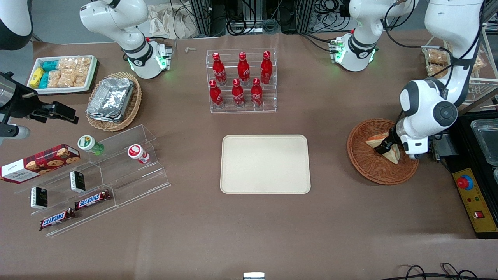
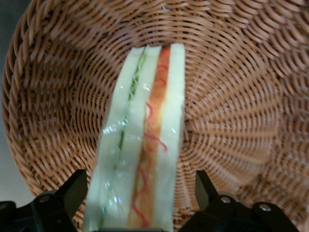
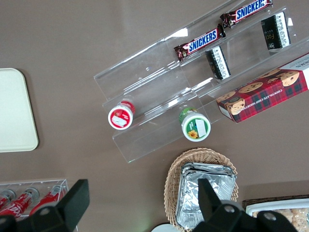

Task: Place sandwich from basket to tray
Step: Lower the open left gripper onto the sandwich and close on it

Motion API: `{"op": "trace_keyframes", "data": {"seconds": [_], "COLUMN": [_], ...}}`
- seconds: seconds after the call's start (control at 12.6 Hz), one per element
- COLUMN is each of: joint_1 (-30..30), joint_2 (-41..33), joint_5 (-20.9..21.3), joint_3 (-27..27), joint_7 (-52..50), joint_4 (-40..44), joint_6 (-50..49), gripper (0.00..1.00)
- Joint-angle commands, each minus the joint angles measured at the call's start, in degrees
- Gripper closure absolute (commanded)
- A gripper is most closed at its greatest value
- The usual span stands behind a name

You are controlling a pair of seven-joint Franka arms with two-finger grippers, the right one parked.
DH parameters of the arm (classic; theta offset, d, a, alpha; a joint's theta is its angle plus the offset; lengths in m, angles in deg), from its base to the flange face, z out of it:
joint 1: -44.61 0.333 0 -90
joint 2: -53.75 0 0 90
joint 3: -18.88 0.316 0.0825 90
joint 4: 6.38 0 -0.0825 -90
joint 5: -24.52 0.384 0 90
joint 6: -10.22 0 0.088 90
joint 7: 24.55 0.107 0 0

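Down in the round woven basket (image 1: 373,165) at the working arm's end of the brown bench (image 1: 249,225), hand (image 1: 383,149) spread open astride the triangular sandwich (image 2: 142,145), fingers (image 2: 72,191) either side, not clamping. Smooth cream tray (image 1: 265,163) well apart, bare bench between. Cola bottles (image 1: 239,79) racked farther from the camera.

Tool (image 1: 386,148) down in the basket (image 1: 365,163), largely masked by the arm's own wrist in the front view. Part of the sandwich (image 1: 392,153) covered there by the dark fingers; its nearest end cut off in the wrist view. Basket weave blurred around the wedge. Gap between pads and bread too faint to judge contact.
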Motion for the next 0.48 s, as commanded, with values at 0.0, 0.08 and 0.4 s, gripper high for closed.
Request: {"op": "trace_keyframes", "data": {"seconds": [0.0,0.08,0.4], "joint_1": [0.33,0.33,0.15], "joint_2": [0.50,0.41,-3.70], "joint_5": [2.44,2.35,2.44], "joint_3": [0.64,0.65,0.56], "joint_7": [-1.72,-1.72,-1.64], "joint_4": [-0.76,-0.67,-0.49], "joint_6": [3.51,3.51,1.94], "gripper": [0.22,0.42,1.00]}}
